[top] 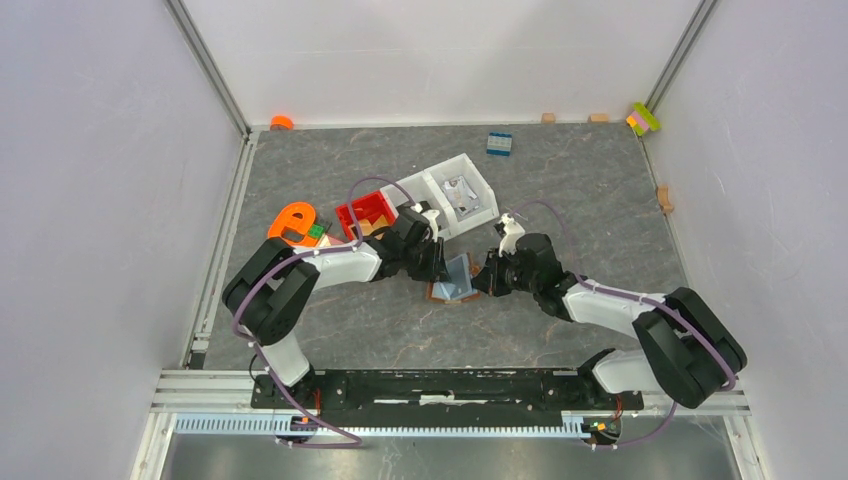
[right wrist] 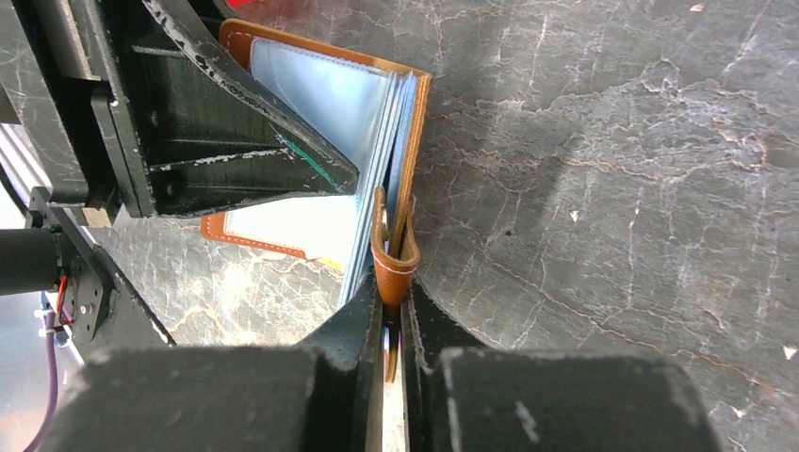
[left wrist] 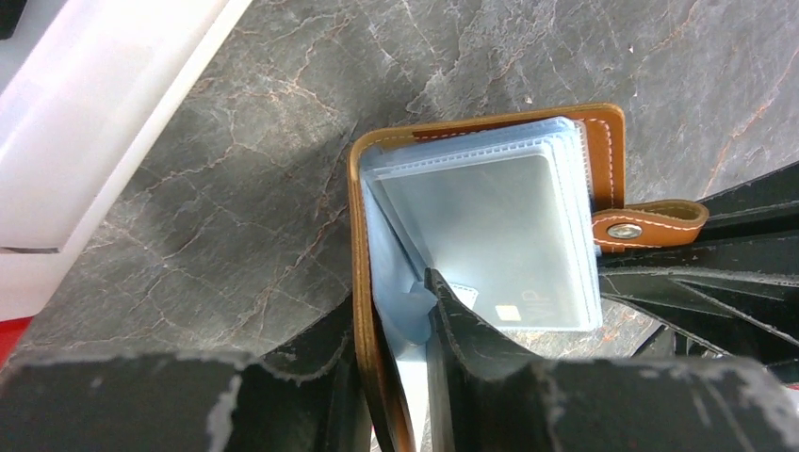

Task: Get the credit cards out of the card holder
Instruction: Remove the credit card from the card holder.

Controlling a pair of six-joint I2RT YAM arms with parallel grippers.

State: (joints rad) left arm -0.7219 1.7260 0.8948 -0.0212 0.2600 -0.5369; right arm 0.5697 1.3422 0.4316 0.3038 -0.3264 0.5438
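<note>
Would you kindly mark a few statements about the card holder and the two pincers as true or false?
1. The card holder is open. True.
2. The right pincer holds nothing. False: it is shut on the holder's strap tab.
3. A silvery card sits inside a clear sleeve. True.
4. The card holder lies in a bin. False: it is on the table between the pincers.
5. The left pincer has a finger on each side of one cover. True.
</note>
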